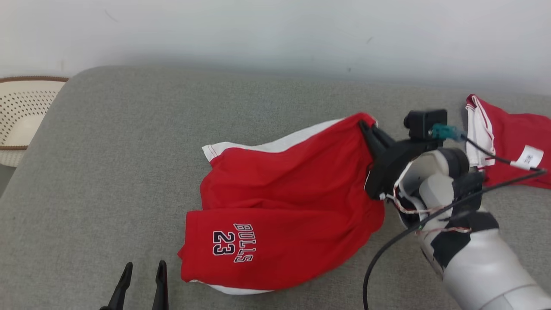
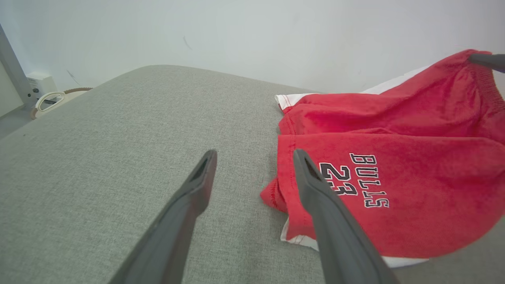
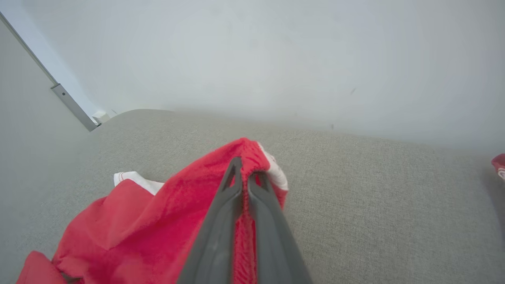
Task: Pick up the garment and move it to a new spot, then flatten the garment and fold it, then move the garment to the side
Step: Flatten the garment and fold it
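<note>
Nearest us, at the near edge of the bench (image 1: 86,172), our left gripper (image 1: 145,269) hangs with its fingers spread wide and nothing between them. It sits just beside the lower left corner of the garment (image 1: 280,202) but apart from the cloth.

The garment, red shorts with white trim and "BULLS 23" printed on the near leg, lies crumpled around the middle of the bench. Its left side rests on the surface and its right side is drawn up into a peak.

At that peak our right gripper (image 1: 365,125) has its fingers pressed together on a fold of the red cloth, with only fabric between them.

Farther off, a second red piece (image 1: 512,146) lies by the far right edge. A pale perforated basket (image 1: 21,112) stands beyond the left edge, in front of the wall.

We judge that we are in the first step, the pick-up, with the grasp made and the right side already lifted. The next move calls for opening the right gripper and letting the raised side of the garment down onto the bench. The pinch looks narrow, so the cloth may slip. The left gripper is well placed to take the near hem if support is needed.
</note>
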